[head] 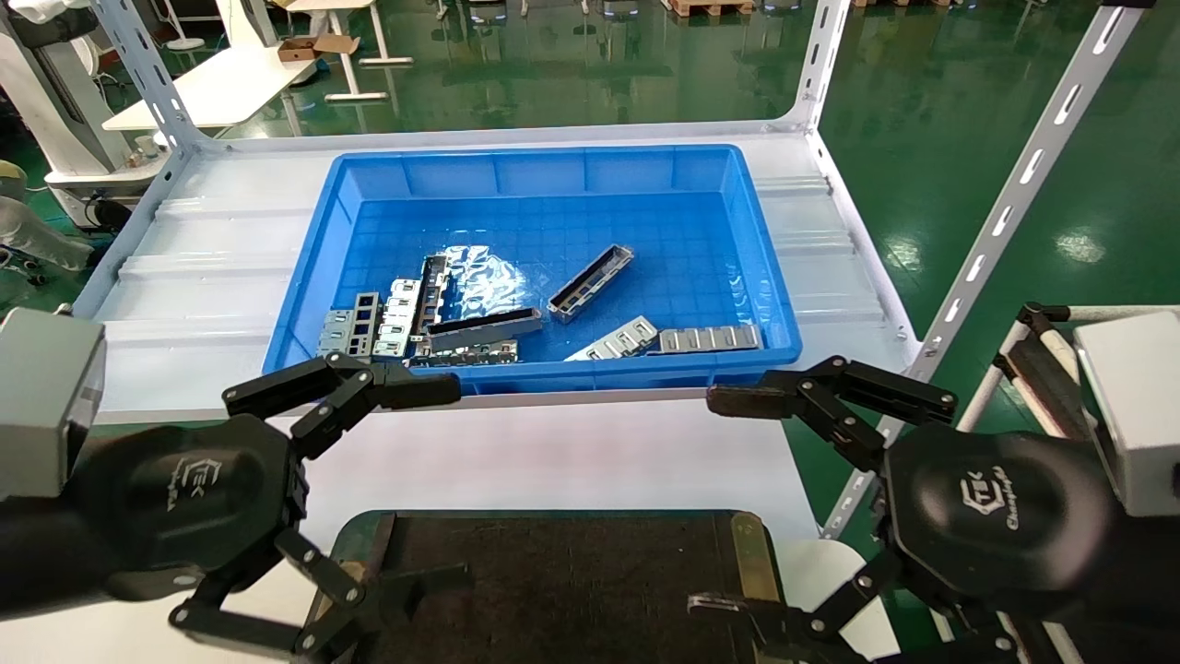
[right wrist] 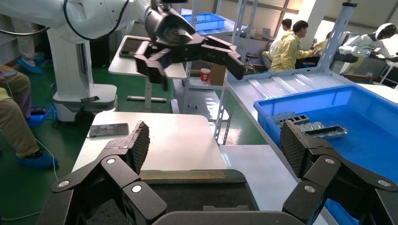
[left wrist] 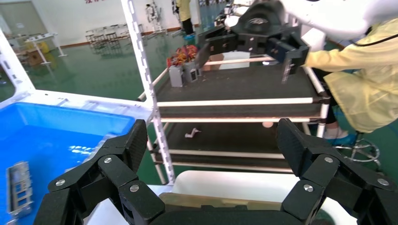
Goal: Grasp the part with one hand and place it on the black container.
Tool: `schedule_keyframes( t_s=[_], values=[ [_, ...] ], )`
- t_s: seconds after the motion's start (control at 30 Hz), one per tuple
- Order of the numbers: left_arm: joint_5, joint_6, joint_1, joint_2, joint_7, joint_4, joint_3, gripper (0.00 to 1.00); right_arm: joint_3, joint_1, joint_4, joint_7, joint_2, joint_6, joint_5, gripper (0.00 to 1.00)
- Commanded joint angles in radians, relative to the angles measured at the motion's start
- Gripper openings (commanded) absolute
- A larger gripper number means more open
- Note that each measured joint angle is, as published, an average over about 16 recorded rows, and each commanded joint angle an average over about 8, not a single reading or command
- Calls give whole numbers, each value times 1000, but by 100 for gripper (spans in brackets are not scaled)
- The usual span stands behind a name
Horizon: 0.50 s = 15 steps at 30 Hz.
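Nearest the robot, the black container (head: pixel 553 572) lies flat on the worktop (head: pixel 572 452), its matte dark surface bare and a brass-coloured strip along its side. The left end effector (head: pixel 419 489) and the right end effector (head: pixel 728 503) hover over its two sides, each with fingers spread wide and holding nothing.

Beyond them sits the blue bin (head: pixel 774 304), with a cluster of flat silver plates (head: pixel 378 323) and a longer dark-topped bar (head: pixel 484 327) at its near left. The part (head: pixel 591 282) lies apart from these, near the middle of the bin floor, angled with one end toward the far right.

It is a slim silver channel with a raised rim, a dark inside and rectangular cut-outs. It looks like thin stiff sheet metal: probably light, rigid and smooth enough to slip. A pinch across the two long walls near mid-length seems the best hold, keeping it level. The clear floor around it leaves room for fingers.
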Motion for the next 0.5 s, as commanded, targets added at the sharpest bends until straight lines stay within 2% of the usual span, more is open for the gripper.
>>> schedule_keyframes(
  t_s=[0.03,0.5],
  values=[
    [8,-8,-7,4,-1,3,2,100,0,0,0,0,0,0,0,100],
    [167,-155,-69,121,8,75,67,100,-1,0,0,-1,0,0,1,100]
  ],
)
